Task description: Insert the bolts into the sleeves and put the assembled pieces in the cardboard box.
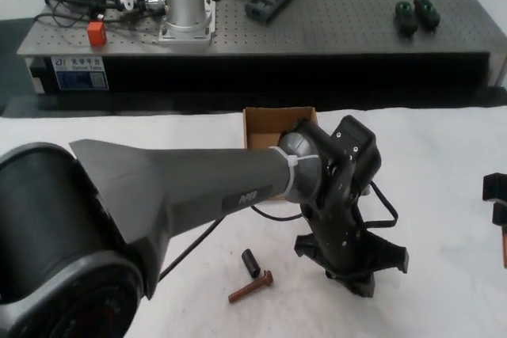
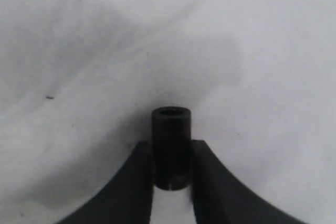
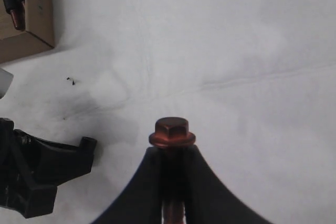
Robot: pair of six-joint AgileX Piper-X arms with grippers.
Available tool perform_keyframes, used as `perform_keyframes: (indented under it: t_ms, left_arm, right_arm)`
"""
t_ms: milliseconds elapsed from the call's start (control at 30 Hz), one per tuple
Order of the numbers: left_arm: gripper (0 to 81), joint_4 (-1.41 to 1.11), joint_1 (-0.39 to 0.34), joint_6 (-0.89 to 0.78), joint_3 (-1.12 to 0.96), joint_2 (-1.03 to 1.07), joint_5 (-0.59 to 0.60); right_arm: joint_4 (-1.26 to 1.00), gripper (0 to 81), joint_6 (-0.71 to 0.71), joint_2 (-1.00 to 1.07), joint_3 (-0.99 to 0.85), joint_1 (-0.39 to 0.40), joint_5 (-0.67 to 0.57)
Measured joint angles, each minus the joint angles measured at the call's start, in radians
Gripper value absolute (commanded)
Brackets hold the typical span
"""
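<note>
My left arm [image 1: 158, 187], a thick grey tube on a black base joint, is closest to the high camera. It crosses the white cloth-covered bench [image 1: 444, 156] from the near left corner toward the middle. The open brown cardboard box [image 1: 277, 126] sits at the middle of the cloth's far edge, partly behind my left wrist. In the right wrist view, two assembled pieces [image 3: 14, 1], dark at one end and copper at the other, lie inside it.

My left gripper [image 2: 171, 150] hangs over the cloth right of centre, toward the near edge. Its black fingers are clamped on a short black cylindrical sleeve [image 2: 171, 127] whose open bore faces away from the wrist. My right gripper [image 3: 172, 153] is at the bench's right edge, pinching the shank of a copper-coloured hex flange bolt [image 3: 172, 132], with the head poking out past the fingertips.

A second copper bolt [image 1: 252, 286] lies on the cloth by the middle of the near edge. A second black sleeve [image 1: 251, 262] lies just beside its head, apart from both grippers.
</note>
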Motion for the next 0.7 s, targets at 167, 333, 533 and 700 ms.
perform_keyframes:
  t_ms: [167,333,533,700]
  left_arm:
    - [0.7,-0.002,0.032,0.113,0.058,-0.135,-0.077]
    - [0.7,-0.13,0.067,0.177,0.259,-0.349,-0.086]
    - [0.7,-0.524,0.076,0.207,0.68,-0.672,0.116]
    - [0.7,-0.835,0.076,0.154,0.904,-0.886,0.169]
  right_arm:
    - [0.0,3.5,0.005,0.0,0.0,0.0,-0.04]
    - [-0.194,3.5,0.158,0.0,0.0,0.033,-0.3]
    - [-0.682,3.5,0.415,0.025,0.0,0.266,-0.479]
    - [-0.777,3.5,0.45,0.054,0.0,0.372,-0.481]
